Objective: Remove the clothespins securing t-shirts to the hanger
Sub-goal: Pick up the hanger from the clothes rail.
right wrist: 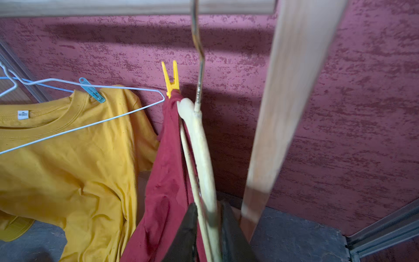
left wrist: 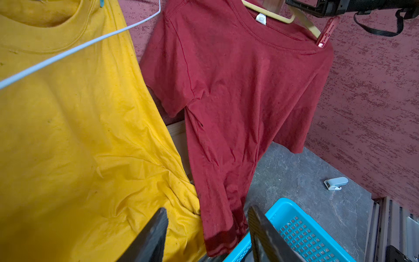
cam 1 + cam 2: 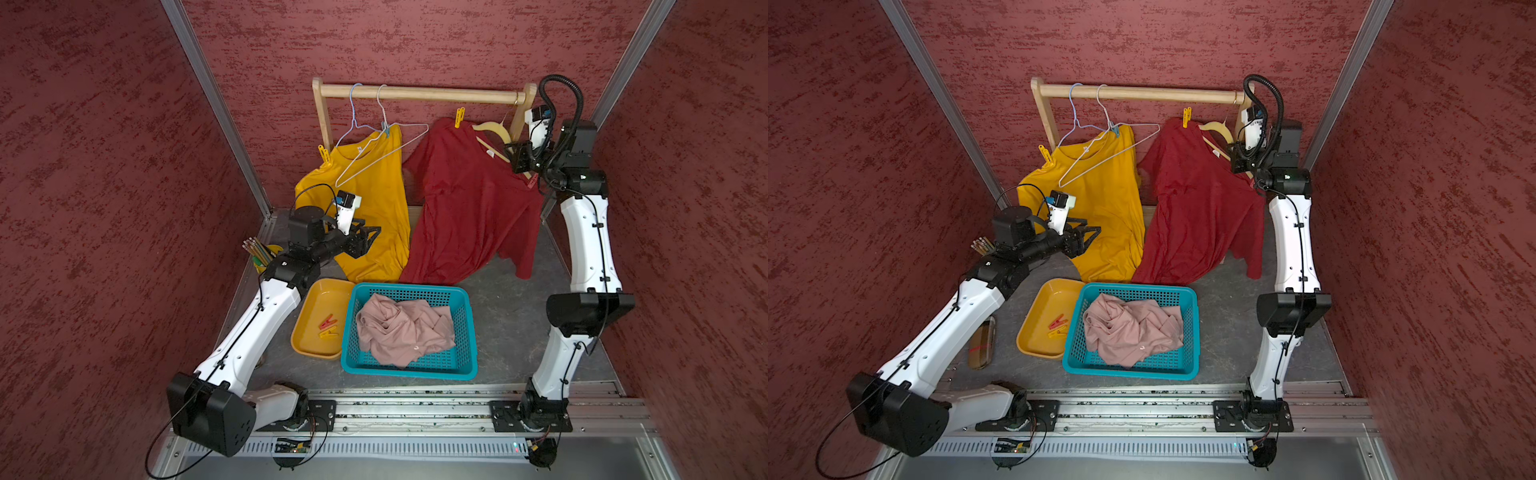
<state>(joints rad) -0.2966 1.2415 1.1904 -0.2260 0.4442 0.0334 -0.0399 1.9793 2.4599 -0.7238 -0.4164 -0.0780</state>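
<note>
Right end effector (image 1: 208, 236): it is sitting at the bottom centre of the right wrist view. Its dark fingers (image 1: 186, 233) are pressing close on either side of the cream hanger (image 1: 201, 158) and appear to be pinching the hanger's arm. No clothespin is showing between them.
Nearest clothespin: the red-pink clothespin (image 2: 326, 31), upper right of the left wrist view, is clamping the dark red t-shirt (image 2: 238, 90) to the hanger tip, just below that end effector.
Left end effector (image 3: 371, 240): it is hanging left of centre in a top view, released and empty. Its fingers are standing well apart in front of the mustard t-shirt (image 3: 374, 199).
Other clothespins: a yellow clothespin (image 3: 459, 117) is gripping the red shirt's far shoulder, upper centre. A light blue clothespin (image 1: 91, 90) and a second yellow clothespin (image 3: 324, 154) are holding the mustard shirt up. Two loose clothespins (image 3: 327, 326) are lying in the yellow tray (image 3: 305, 316).
Handling: the pegs are probably light, rigid, smooth and sprung. Squeezing the flared tail ends should open them, whereas pinching the hanger is likely freeing nothing. The cloth is soft and will probably be sagging once released.
Pink t-shirt (image 3: 399, 328): it is lying crumpled in the blue basket (image 3: 409, 287) on the surface, lower centre.
</note>
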